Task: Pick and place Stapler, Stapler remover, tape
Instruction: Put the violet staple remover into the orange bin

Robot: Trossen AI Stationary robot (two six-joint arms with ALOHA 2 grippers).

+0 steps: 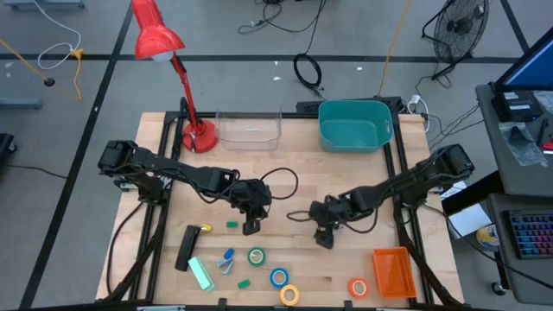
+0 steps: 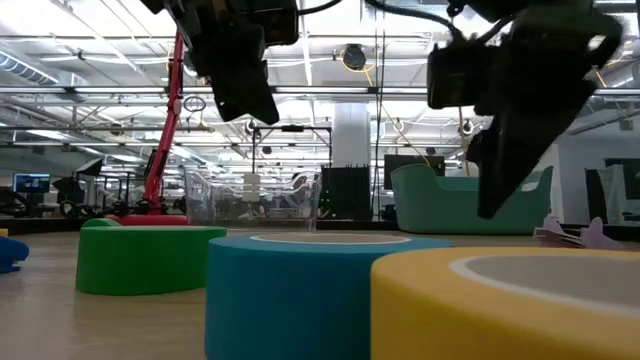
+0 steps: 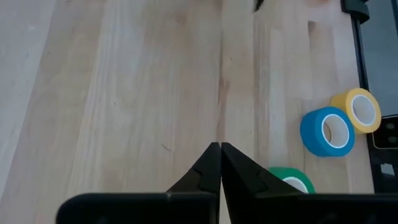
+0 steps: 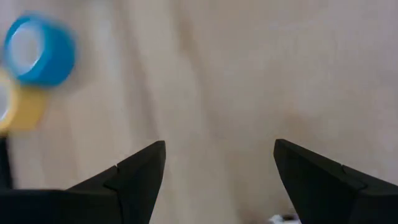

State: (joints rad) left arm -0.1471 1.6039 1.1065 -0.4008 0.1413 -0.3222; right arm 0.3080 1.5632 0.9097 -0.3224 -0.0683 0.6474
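Observation:
Four tape rolls lie flat near the table's near edge: green (image 1: 257, 256), blue (image 1: 278, 277), yellow (image 1: 289, 295) and orange (image 1: 358, 287). A black stapler (image 1: 186, 246) lies left of them, with a blue stapler remover (image 1: 227, 259) between it and the green roll. My left gripper (image 1: 251, 228) hovers shut just beyond the green roll, touching nothing; its wrist view shows the fingertips (image 3: 219, 144) together over bare wood, with the green roll (image 3: 292, 179) beside them. My right gripper (image 1: 325, 241) hangs open (image 4: 219, 143) over bare wood, right of the left gripper.
A pale green bar (image 1: 201, 273) lies beside the stapler, with small green pieces (image 1: 232, 225) and a yellow bit (image 1: 205, 228) nearby. An orange basket (image 1: 391, 269) stands at the near right. Along the far edge stand a teal bin (image 1: 354, 123), a clear tub (image 1: 249, 128) and a red lamp (image 1: 198, 135).

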